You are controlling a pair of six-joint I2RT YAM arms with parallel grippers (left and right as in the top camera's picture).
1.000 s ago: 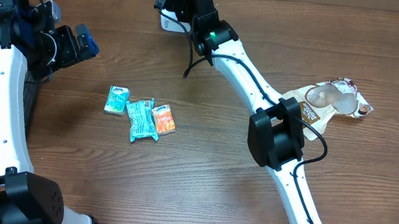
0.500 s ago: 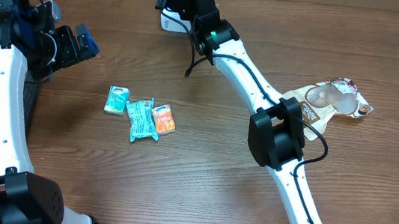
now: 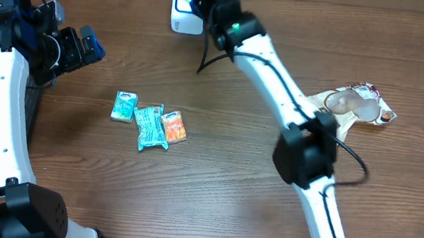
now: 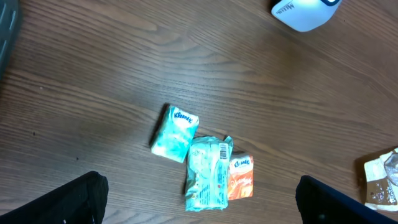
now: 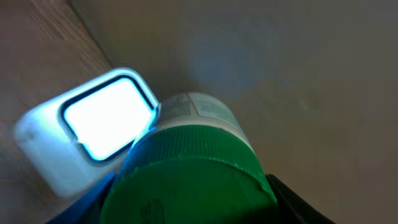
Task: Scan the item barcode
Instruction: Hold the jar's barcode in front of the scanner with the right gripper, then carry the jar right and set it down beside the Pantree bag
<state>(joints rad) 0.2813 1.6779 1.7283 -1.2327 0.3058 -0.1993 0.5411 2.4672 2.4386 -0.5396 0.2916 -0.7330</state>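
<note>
Inside right pincer (image 5: 186,208): green-capped bottle (image 5: 193,165), gripped, just beside lit scanner (image 5: 93,134); left pincer (image 4: 211,199) wide.

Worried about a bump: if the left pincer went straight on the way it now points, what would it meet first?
Most likely the crinkled teal plastic packet, lying between a pale teal tissue pack and an orange packet on the brown wooden table; exact line unclear.

The teal tissue pack (image 4: 176,132) reads "Kleenex". The orange pack (image 4: 240,177) carries a similar logo, too blurred to read. The white scanner (image 4: 305,11) shows a word beginning with "M", the rest unclear.
</note>
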